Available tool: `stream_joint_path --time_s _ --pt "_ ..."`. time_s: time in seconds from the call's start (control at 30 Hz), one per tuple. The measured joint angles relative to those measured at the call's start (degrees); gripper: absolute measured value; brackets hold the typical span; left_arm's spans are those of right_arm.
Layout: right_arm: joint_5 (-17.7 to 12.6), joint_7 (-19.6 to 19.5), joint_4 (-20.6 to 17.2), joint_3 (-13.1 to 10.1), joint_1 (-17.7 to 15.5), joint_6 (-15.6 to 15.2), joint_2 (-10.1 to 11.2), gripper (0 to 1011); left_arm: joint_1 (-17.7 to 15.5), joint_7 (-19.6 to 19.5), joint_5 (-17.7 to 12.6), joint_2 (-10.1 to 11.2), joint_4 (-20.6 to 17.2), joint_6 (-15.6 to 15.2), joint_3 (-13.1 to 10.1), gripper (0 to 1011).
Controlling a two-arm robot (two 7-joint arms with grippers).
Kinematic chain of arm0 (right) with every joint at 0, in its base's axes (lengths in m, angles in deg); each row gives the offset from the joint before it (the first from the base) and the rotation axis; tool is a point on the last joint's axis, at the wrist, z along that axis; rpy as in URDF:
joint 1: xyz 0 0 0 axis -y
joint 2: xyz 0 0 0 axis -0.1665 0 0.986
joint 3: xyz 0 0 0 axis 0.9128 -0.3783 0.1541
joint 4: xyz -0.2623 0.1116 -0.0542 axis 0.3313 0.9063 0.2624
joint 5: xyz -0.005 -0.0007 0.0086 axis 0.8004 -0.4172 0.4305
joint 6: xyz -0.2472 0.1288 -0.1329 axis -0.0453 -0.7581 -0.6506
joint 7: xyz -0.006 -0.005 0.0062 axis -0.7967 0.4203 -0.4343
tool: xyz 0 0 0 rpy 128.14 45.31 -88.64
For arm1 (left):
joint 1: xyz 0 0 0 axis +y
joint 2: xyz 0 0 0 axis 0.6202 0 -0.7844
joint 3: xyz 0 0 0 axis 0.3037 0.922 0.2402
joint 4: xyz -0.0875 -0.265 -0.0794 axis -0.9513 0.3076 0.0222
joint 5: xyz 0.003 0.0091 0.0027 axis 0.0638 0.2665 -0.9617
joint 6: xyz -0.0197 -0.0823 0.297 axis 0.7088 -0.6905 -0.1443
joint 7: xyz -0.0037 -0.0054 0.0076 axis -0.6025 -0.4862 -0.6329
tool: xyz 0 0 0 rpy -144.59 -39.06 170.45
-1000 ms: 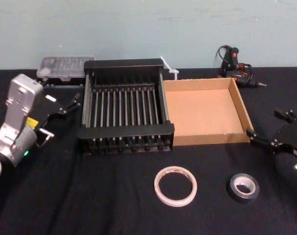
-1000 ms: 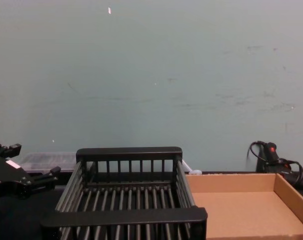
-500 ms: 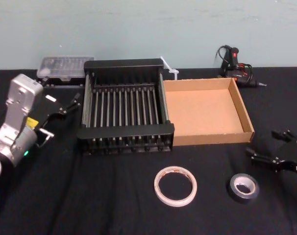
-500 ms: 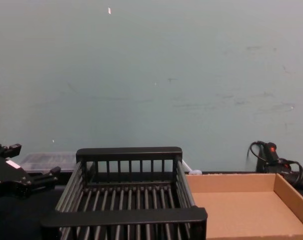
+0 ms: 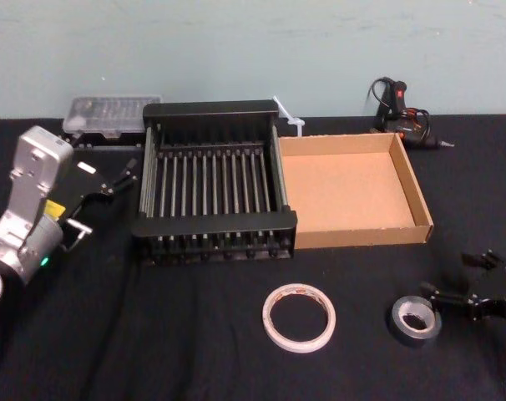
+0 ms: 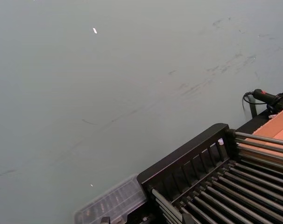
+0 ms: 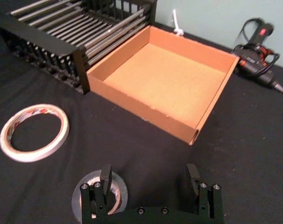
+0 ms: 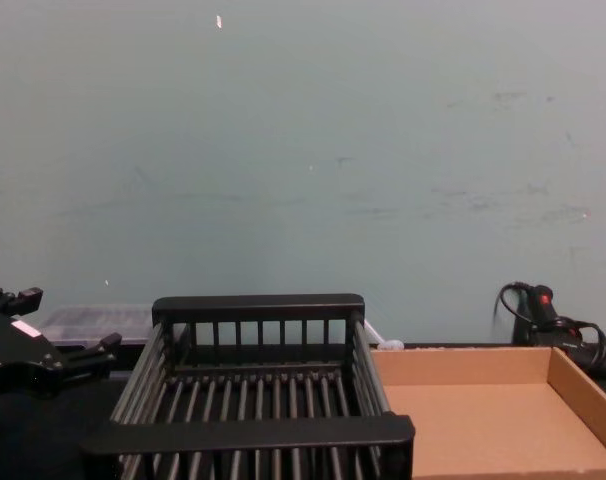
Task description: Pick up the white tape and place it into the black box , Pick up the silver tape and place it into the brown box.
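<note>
The white tape [image 5: 299,317] lies flat on the black cloth near the front, in front of the black box [image 5: 213,225]. To its right rests the silver tape [image 5: 414,321]. My right gripper [image 5: 447,274] hangs open just right of the silver tape. In the right wrist view, one finger of the right gripper [image 7: 149,175] is over the silver tape [image 7: 97,199] and the other is off to its side, the white tape [image 7: 34,133] farther off. The brown box [image 5: 345,188] stands empty beside the black box. My left gripper [image 5: 119,177] rests open left of the black box.
A clear plastic case [image 5: 111,113] sits behind the black box at the far left. A black and red power drill [image 5: 399,113] with its cord lies behind the brown box. A white cable tie [image 5: 288,117] pokes up between the boxes. A pale wall closes the back.
My right gripper has moved from beside the brown box's front right corner toward the front and left, down to the silver tape. The left arm and both tapes stayed still.
</note>
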Motion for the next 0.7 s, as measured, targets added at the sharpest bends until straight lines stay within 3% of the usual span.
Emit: stream_joint_path --time_s 0.7 --pt "-0.14 1.85 1.51 2.46 1.41 -3.49 0.40 1000 0.00 0.00 0.00 0.00 0.00 0.00 0.00 1001"
